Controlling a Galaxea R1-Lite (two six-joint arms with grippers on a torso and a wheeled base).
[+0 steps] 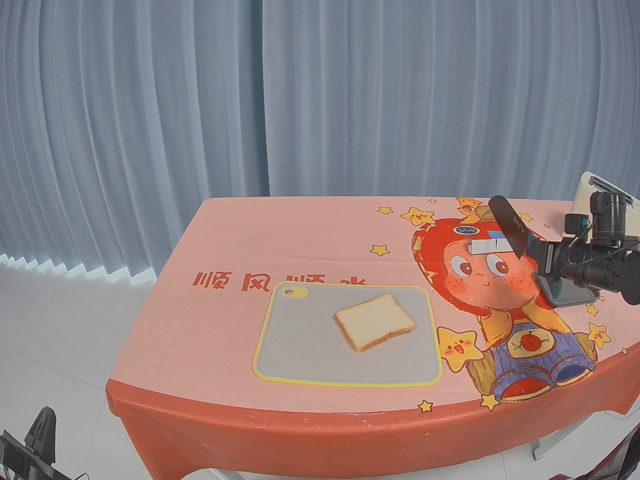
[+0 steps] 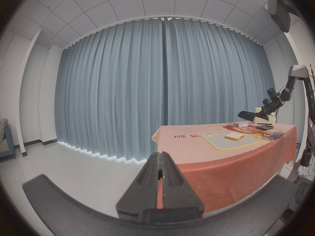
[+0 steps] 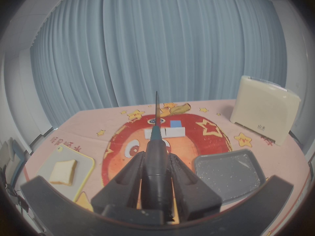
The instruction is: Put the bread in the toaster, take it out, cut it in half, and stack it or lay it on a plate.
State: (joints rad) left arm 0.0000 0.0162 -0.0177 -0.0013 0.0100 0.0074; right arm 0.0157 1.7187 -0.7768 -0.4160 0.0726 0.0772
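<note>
A slice of bread (image 1: 374,321) (image 3: 63,171) lies flat on a grey cutting board with a yellow rim (image 1: 300,361) (image 3: 83,163) near the table's front. My right gripper (image 1: 539,255) (image 3: 157,154) hovers over the right side of the table, shut on the handle of a dark knife (image 1: 509,225) (image 3: 157,112). The blade points away from the gripper, toward the table's middle. A cream toaster (image 1: 590,191) (image 3: 265,110) stands at the back right. A grey plate (image 1: 567,293) (image 3: 228,174) lies under the right gripper. My left gripper (image 2: 160,158) (image 1: 41,431) hangs shut and holding nothing, low beside the table's left front.
A pink cartoon-print cloth covers the table (image 1: 220,315). A small white strip and a blue tag (image 1: 490,244) (image 3: 165,132) lie on the cloth under the knife blade. Grey curtains hang behind the table. White floor lies to the left.
</note>
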